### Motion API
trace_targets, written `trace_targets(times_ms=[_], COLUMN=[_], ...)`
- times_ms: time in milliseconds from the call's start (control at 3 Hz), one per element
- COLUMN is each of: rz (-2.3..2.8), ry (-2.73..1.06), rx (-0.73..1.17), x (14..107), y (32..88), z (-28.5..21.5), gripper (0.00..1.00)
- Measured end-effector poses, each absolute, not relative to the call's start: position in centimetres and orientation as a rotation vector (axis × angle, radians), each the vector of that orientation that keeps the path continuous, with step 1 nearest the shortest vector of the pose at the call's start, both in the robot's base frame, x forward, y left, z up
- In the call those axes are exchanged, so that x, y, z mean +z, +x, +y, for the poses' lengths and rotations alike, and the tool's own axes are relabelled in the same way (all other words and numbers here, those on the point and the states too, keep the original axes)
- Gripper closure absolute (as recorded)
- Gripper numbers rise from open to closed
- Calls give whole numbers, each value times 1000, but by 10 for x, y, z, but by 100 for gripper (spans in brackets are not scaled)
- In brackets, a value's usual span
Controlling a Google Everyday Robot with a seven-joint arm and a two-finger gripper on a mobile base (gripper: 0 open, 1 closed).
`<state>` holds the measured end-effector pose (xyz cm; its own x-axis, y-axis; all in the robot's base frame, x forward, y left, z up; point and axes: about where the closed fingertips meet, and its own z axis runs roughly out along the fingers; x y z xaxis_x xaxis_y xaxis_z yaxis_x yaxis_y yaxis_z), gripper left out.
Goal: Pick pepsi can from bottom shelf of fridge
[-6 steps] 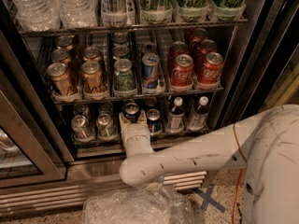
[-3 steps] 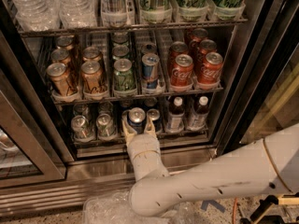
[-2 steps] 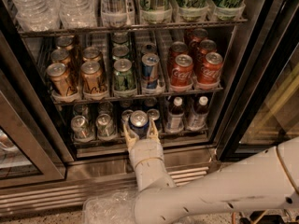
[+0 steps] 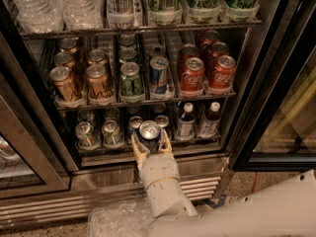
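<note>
The fridge stands open with a dark inside and wire racks. My gripper is at the front lip of the bottom shelf, its pale fingers on either side of the pepsi can. The can is dark blue with a silver top and stands upright between the fingers, pulled forward of the other cans in its lane. My white arm runs down from the gripper to the lower right.
Silver cans stand at the left of the bottom shelf and two dark bottles at its right. The rack above holds gold cans, a pale blue can and red cans. A crumpled clear plastic bag lies on the floor.
The gripper reached in to the bottom shelf, closed around the pepsi can, and has drawn it forward and slightly right towards the shelf's front lip. The gripper has risen a little.
</note>
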<state>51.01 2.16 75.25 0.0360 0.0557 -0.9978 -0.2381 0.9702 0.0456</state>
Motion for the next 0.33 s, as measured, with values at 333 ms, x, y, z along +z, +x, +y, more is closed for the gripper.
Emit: trace_targets(times_ms=[333], rz=[1510], ry=[-155], rx=[234], x=[757], y=[501], z=[21], gripper=[100])
